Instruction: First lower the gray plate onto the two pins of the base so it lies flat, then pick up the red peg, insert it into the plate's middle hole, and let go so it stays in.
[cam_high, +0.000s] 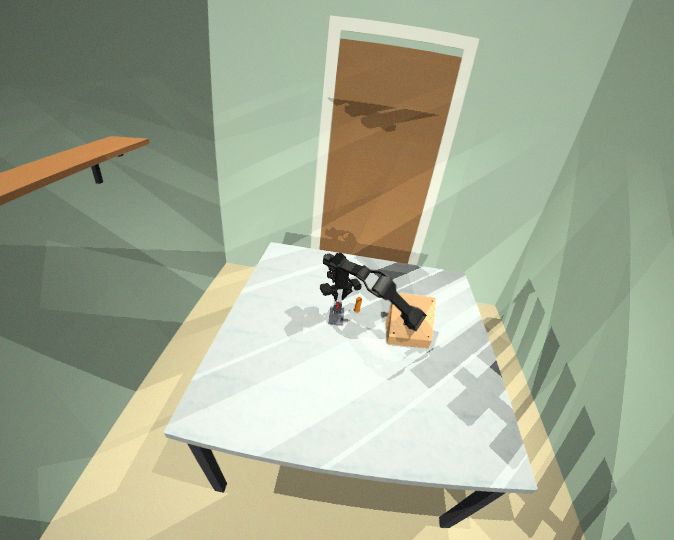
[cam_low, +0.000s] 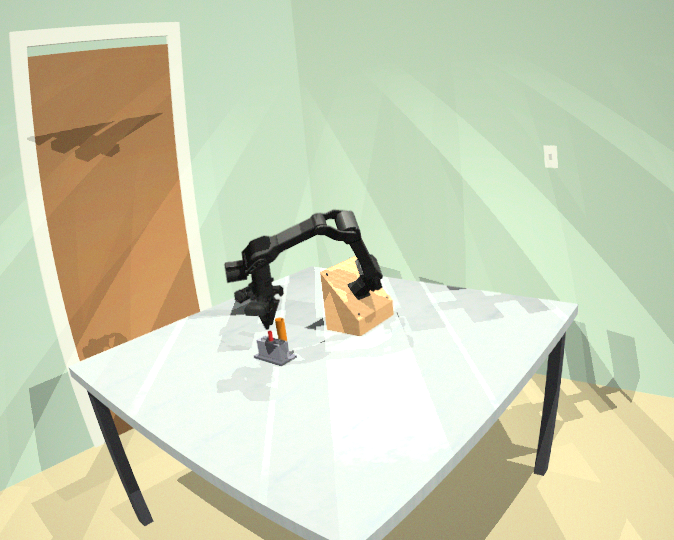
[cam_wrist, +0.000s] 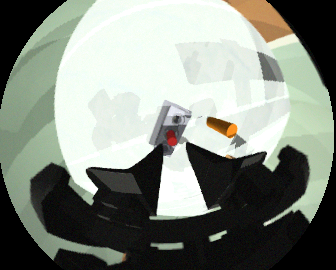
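Observation:
The red peg (cam_high: 338, 306) (cam_low: 270, 335) (cam_wrist: 172, 138) stands upright in the middle hole of the gray plate (cam_high: 336, 315) (cam_low: 272, 349), with a short length showing above it. How deep its lower end sits is hidden. The plate looks flat on the gray base (cam_low: 289, 357); in the wrist view one outer hole shows beyond the peg, and the near end is partly hidden by a finger. My gripper (cam_high: 338, 298) (cam_low: 268, 327) (cam_wrist: 174, 146) points down, its tips parted just above the peg's top. It is partly open, and the peg is not clamped.
An orange cylinder (cam_high: 357, 304) (cam_low: 281, 327) (cam_wrist: 221, 127) stands on the table close beside the plate and base. The arm is mounted on a sloped wooden block (cam_high: 419, 302) (cam_low: 339, 313), farther off on the same side. The pale table (cam_high: 270, 388) (cam_low: 315, 438) carries all of these.

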